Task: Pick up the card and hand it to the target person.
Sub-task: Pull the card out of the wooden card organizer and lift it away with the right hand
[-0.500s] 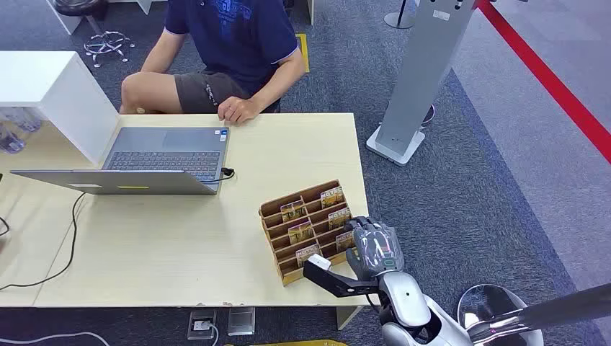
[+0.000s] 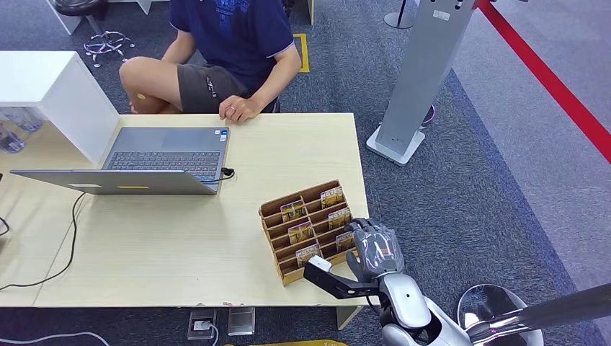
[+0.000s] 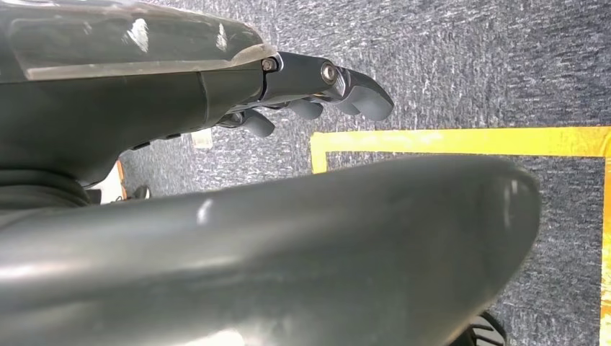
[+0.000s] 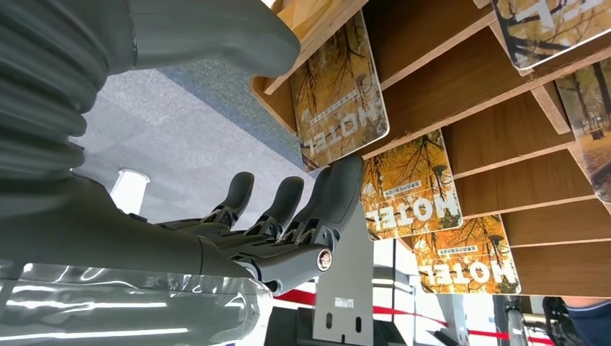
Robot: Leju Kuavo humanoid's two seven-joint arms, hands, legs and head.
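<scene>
Head view, left to right. A white box-shaped shelf (image 2: 54, 94) is standing at the table's far left corner. Beside it an open grey laptop (image 2: 137, 162) is lying on the pale wooden table (image 2: 180, 245), with a thin black cable (image 2: 68, 241) curling across the smooth top. A person (image 2: 230, 50) in a dark blue shirt and grey shorts is sitting at the far edge, one hand (image 2: 240, 109) resting on the table. Near the right front corner a stepped wooden rack (image 2: 306, 227) with slanted slots is holding several glossy cards; the nearest card (image 2: 344, 241), printed with yellow autumn trees, is sitting in a front right slot. The silver right hand (image 2: 375, 249) is hovering just at that corner of the rack, fingers extended toward the card. To the right, a flat grey metal post (image 2: 421, 79) is rising from speckled blue-grey carpet (image 2: 490, 187), crossed by a red stripe (image 2: 555, 79).

Right wrist view: the dark fingertips (image 4: 339, 187) are lying beside a rounded-corner card (image 4: 339, 90) marked HOTEL; the right hand is grasping nothing, fingers apart.

Left wrist view: the left hand (image 3: 310, 90) is hanging over carpet with yellow tape (image 3: 461, 140), fingers loosely curved and holding nothing.
</scene>
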